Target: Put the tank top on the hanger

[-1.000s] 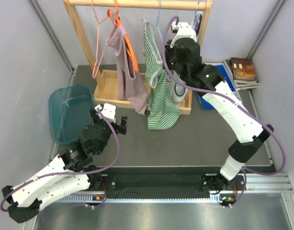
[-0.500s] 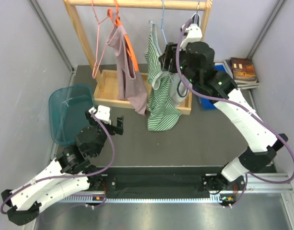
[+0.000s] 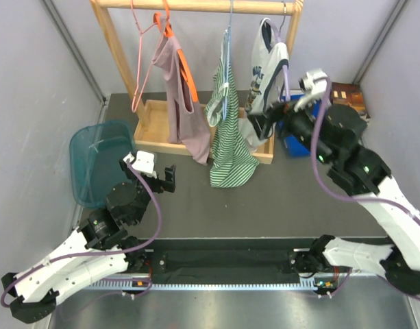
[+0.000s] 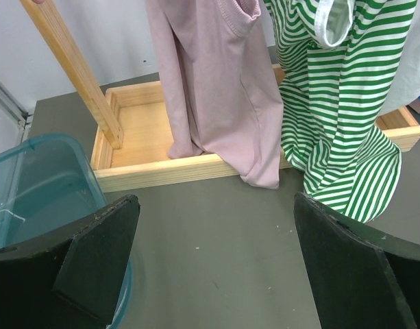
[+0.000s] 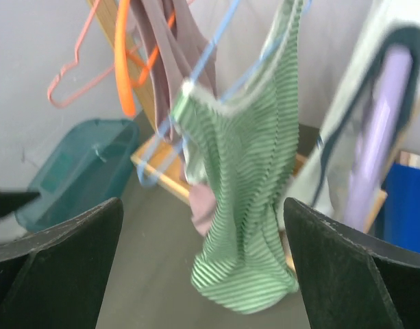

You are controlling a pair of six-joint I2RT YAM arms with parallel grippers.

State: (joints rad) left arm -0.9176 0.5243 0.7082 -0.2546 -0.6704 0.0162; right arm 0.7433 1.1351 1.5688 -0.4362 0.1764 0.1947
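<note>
The green-and-white striped tank top (image 3: 230,147) hangs on the light-blue wire hanger (image 3: 227,65), whose hook is over the wooden rail. One strap sits bunched on the wire, and the hem droops to the rack's base. My right gripper (image 3: 268,120) is open, to the right of the top and apart from it. In the right wrist view, the tank top (image 5: 254,171) and hanger (image 5: 146,177) hang ahead of the gripper's (image 5: 203,202) wide jaws. My left gripper (image 3: 155,179) is open and well above the mat. Its wrist view shows the gripper (image 4: 216,199) empty and the tank top (image 4: 340,137) at the right.
The wooden rack (image 3: 196,5) has a box base (image 3: 155,120). It also carries a bare pink hanger (image 3: 138,68), a mauve top (image 3: 186,110) on an orange hanger (image 3: 186,68), and a white top (image 3: 264,62). A teal bin (image 3: 100,161) stands left. Books (image 3: 348,96) lie at the right.
My right gripper has opened, let go at the rack and drawn back to the right and nearer. The tank top now hangs on its own. The left arm has barely shifted.
</note>
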